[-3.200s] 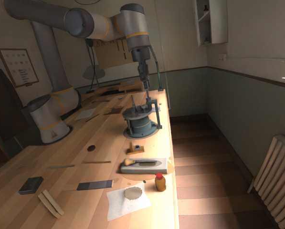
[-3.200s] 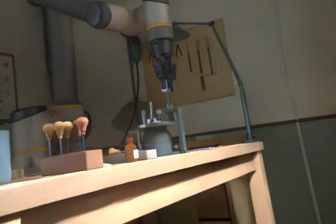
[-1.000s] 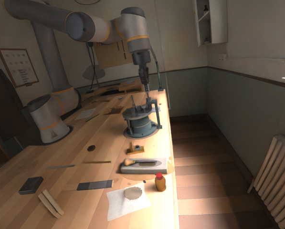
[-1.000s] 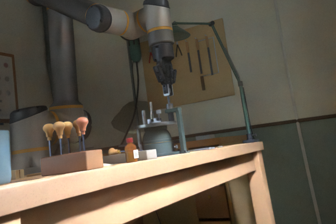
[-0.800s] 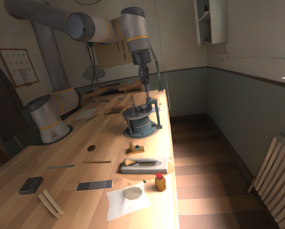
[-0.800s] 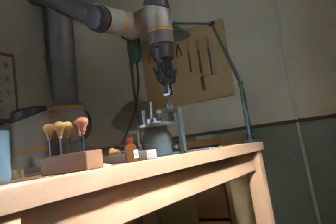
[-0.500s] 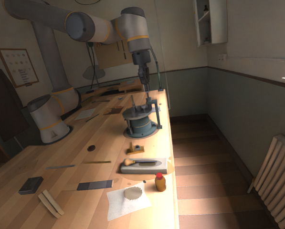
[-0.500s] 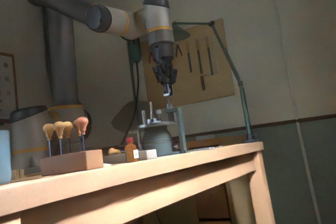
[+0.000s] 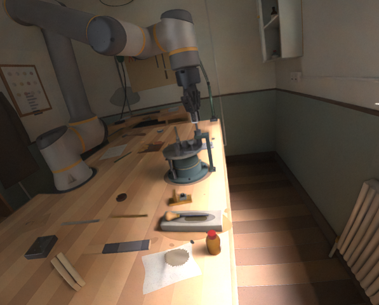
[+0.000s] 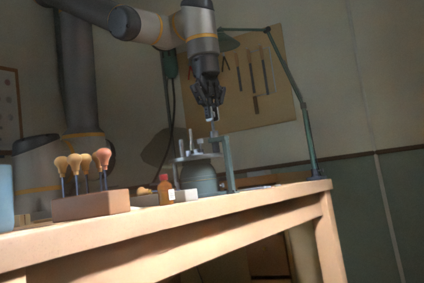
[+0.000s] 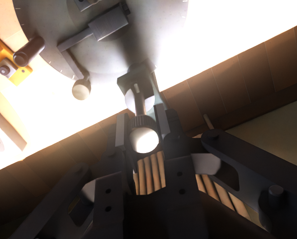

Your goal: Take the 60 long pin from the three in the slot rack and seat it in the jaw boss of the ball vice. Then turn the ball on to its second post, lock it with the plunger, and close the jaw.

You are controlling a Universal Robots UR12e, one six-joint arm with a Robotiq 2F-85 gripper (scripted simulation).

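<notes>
The ball vice [image 9: 186,161] stands near the bench's right edge, a grey round plate on a green ball and base, with a pin [image 9: 176,134] standing upright on the plate. A green bracket [image 9: 210,154] rises at its right side and carries the plunger [image 11: 140,123], whose knurled knob [image 11: 143,137] is between the open fingers of my gripper, reaching down from straight above. The wrist camera shows the plate's jaw block [image 11: 106,23] and a handle knob [image 11: 81,88]. The small yellow slot rack [image 9: 180,198] sits in front of the vice.
Behind the vice a tool board [image 10: 239,81] hangs on the wall beside a green desk lamp [image 10: 291,94]. In front lie a grey tray with a graver [image 9: 191,220], an amber bottle [image 9: 213,242], paper, a block of gravers [image 10: 89,201]. The bench edge drops off right.
</notes>
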